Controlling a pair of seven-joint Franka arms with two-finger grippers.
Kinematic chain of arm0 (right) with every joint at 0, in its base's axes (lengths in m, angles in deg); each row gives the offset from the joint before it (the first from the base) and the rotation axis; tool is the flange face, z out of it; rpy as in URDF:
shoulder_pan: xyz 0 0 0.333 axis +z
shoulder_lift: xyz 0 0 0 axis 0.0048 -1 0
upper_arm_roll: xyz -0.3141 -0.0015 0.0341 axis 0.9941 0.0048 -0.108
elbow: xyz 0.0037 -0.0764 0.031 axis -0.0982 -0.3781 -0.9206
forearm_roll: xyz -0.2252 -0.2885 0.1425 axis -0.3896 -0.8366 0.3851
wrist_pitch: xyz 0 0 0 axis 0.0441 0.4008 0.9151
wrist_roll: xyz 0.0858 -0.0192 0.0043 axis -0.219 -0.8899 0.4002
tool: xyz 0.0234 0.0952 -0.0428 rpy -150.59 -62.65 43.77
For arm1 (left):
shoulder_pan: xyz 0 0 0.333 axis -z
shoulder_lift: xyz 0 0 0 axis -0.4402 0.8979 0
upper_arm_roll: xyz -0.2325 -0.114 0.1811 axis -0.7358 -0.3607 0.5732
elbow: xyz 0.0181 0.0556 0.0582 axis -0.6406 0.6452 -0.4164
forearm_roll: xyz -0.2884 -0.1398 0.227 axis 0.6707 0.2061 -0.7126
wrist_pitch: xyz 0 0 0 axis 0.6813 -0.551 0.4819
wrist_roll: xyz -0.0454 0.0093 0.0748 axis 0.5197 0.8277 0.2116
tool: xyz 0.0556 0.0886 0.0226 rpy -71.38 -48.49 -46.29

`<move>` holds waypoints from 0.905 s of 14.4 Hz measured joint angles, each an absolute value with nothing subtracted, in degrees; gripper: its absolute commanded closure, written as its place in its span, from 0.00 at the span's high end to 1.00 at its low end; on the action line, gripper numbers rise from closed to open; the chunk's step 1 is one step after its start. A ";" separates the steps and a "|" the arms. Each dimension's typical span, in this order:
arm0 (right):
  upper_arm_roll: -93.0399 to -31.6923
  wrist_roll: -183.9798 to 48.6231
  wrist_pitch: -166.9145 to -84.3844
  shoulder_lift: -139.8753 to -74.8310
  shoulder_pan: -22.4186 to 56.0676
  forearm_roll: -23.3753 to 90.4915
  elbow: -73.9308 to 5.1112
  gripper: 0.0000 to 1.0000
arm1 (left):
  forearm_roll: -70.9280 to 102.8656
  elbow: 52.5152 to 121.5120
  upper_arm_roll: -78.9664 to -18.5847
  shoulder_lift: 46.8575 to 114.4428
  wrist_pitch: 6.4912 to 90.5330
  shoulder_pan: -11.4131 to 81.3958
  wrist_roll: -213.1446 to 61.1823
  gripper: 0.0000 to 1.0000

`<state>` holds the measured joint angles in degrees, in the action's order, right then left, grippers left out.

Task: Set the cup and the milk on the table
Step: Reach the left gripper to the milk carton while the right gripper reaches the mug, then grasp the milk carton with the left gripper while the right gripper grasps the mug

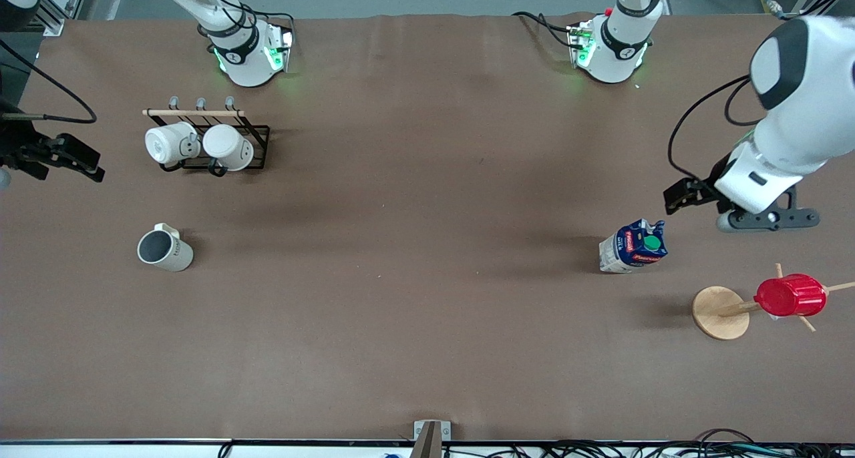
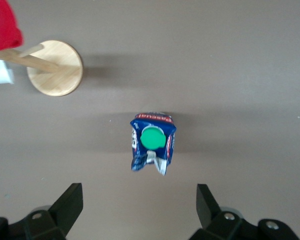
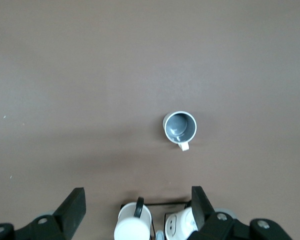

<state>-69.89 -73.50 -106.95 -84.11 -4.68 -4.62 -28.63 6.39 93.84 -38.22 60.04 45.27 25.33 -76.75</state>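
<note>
The cup (image 1: 165,248), white with a dark grey inside, stands upright on the brown table (image 1: 427,258) toward the right arm's end. It also shows in the right wrist view (image 3: 180,126). The milk (image 1: 633,246), with a blue top and green cap, stands on the table toward the left arm's end, and also shows in the left wrist view (image 2: 153,141). My left gripper (image 1: 771,219) (image 2: 140,197) is open and empty, up in the air beside the milk. My right gripper (image 1: 60,156) is open and empty, high over the table's edge beside the mug rack (image 3: 137,200).
A black rack with a wooden bar holds two white mugs (image 1: 200,144) farther from the front camera than the cup. A wooden peg stand (image 1: 720,312) carries a red ribbed cup (image 1: 790,296) nearer the front camera than the milk. A clamp (image 1: 431,438) sits at the front edge.
</note>
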 measured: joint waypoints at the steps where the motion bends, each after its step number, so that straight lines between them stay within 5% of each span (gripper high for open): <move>1: -69.85 -73.21 -109.28 -84.26 -5.27 -4.62 -30.32 0.93 | 6.39 94.56 -38.20 61.10 46.75 25.31 -76.75 1.00; 7: -69.46 -69.86 -124.44 -88.99 -9.85 -4.62 -43.06 0.93 | 6.39 94.87 -38.17 66.79 51.36 25.26 -76.75 1.00; 13: -69.37 -66.30 -135.20 -100.07 -13.35 -4.61 -44.25 0.93 | 6.39 97.04 -38.17 69.49 55.69 25.26 -76.75 1.00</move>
<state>-69.37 -66.30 -135.20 -100.07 -13.35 -4.61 -44.25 6.39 97.04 -38.17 69.49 55.69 25.26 -76.75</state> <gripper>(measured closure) 0.066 0.000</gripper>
